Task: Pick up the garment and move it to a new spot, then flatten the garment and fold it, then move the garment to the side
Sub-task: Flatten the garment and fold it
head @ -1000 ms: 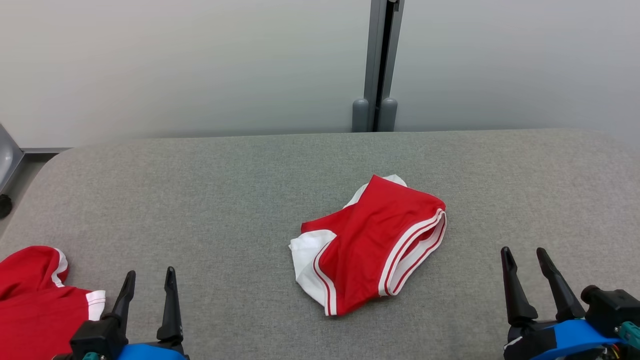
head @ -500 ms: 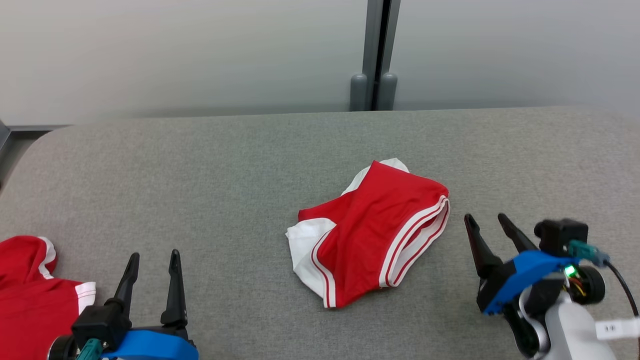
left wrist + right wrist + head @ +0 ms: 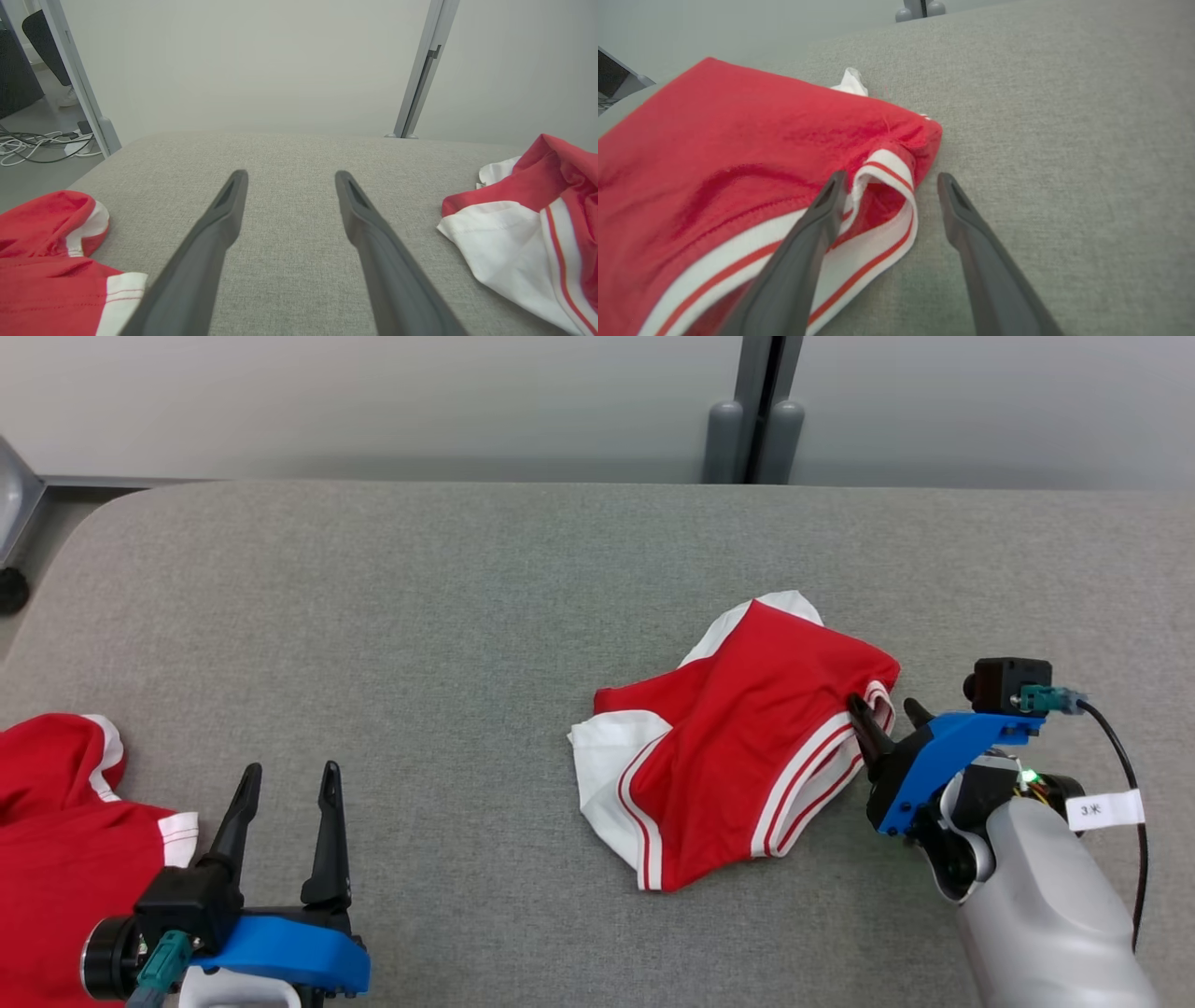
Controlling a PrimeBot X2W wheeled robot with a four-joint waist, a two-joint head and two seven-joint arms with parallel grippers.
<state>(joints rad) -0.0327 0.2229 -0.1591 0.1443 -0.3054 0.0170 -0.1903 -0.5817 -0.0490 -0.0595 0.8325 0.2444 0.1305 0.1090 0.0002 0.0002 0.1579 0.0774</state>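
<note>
Your right claw [image 3: 882, 705] stands spread wide, gripping nothing, at the right edge of the red-and-white garment [image 3: 747, 747], which lies crumpled in the middle of the surface [image 3: 420, 616]. One finger is over the striped band [image 3: 889, 163], the other over bare surface. Clench here and you may pinch only the top layer, so the bundle could slip or unroll when lifted. Your left claw [image 3: 289, 770] is released beside a second red garment [image 3: 56, 821]. I see no container; both garments lie loose.
</note>
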